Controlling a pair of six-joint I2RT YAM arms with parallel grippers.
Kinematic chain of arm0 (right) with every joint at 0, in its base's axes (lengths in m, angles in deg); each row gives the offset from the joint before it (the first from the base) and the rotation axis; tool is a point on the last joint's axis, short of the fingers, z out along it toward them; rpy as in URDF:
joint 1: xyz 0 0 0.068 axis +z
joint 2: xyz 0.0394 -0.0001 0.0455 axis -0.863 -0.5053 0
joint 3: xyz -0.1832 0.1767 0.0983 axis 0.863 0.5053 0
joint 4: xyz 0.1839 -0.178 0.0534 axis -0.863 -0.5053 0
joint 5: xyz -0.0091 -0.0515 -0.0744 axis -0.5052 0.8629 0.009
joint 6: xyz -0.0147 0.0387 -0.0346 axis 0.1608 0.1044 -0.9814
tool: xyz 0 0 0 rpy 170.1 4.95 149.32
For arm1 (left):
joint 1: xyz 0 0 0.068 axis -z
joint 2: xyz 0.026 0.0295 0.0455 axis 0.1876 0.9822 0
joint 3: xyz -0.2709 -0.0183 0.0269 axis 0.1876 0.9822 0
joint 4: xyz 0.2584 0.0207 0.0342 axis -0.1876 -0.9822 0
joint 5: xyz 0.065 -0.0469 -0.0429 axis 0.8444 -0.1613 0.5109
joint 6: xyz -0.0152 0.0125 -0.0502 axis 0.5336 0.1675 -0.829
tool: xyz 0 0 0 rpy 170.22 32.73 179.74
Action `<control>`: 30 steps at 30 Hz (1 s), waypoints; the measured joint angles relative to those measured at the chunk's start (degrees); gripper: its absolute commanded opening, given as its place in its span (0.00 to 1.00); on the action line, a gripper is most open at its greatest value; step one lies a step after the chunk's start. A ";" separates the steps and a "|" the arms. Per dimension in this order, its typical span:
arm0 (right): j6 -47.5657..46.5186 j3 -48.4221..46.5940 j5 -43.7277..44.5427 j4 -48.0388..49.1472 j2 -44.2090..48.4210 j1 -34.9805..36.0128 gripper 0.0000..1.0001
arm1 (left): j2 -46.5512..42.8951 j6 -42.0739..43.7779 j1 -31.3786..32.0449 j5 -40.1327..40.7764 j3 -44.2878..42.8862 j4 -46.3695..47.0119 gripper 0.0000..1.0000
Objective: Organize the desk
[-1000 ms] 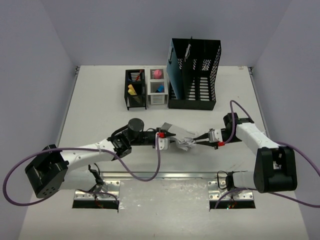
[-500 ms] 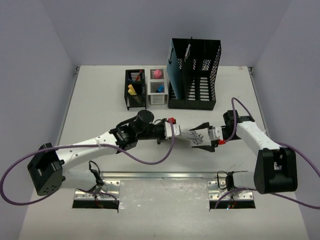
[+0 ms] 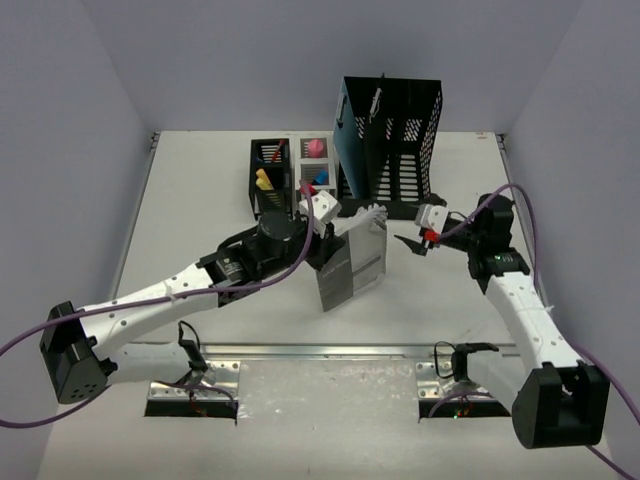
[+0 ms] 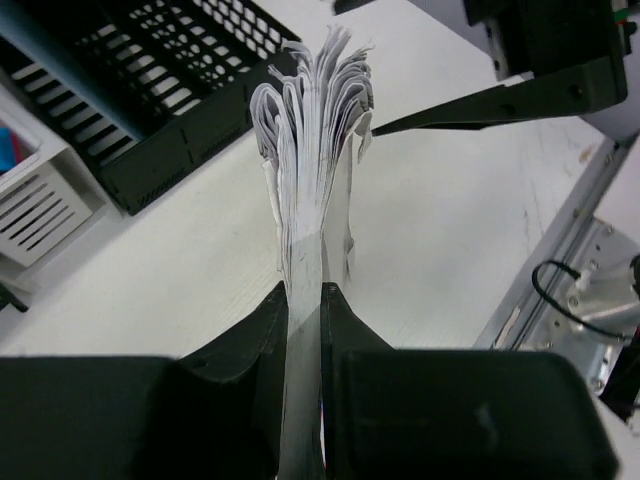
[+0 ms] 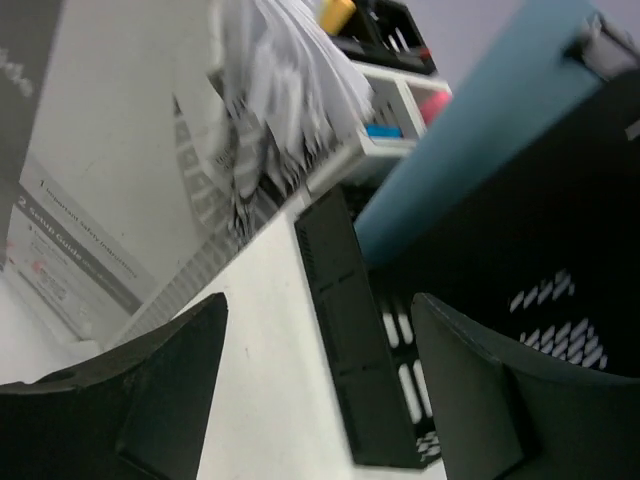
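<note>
The desk (image 3: 200, 210) is a broad, flat white top that fills the floor of the scene between the lilac walls, under both arms. It looks hard, smooth and fixed. It is not something to grip, and thin paper would probably slide on it and be hard to pick up flat. The booklet (image 3: 352, 265) above it is the piece that needs care. It is a thin stack of light, floppy pages with a glossy grey printed cover. The left gripper (image 4: 303, 310) is clenched on one narrow edge, and the free ends of the pages fan and curl apart beyond it. A pinch near the spine or bound edge looks the safest hold, because a loose corner would likely bend or slip. I cannot tell whether its lower corner touches the desk. The right gripper (image 5: 318, 400) stands released and empty just beside the booklet. Behind are a tall black perforated magazine file (image 3: 390, 150), a black mesh pen holder (image 3: 270, 185) and a small white slotted organiser (image 3: 315, 180).
</note>
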 measured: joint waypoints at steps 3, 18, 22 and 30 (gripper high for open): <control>12.81 -2.38 8.44 -0.28 1.20 0.00 0.66 | -0.55 -5.05 0.04 6.32 -1.01 -0.70 0.00; 45.94 -17.57 36.52 -14.80 8.44 19.78 0.69 | -0.24 -25.75 -0.07 32.89 -10.29 -11.10 0.00; 44.54 -16.70 47.58 -13.73 8.94 35.01 0.55 | 1.62 -30.93 -0.96 32.74 -13.99 -15.65 0.00; 31.78 -10.47 64.70 -5.60 7.74 60.41 0.46 | 3.48 -38.53 -2.80 30.58 -18.10 -19.78 0.00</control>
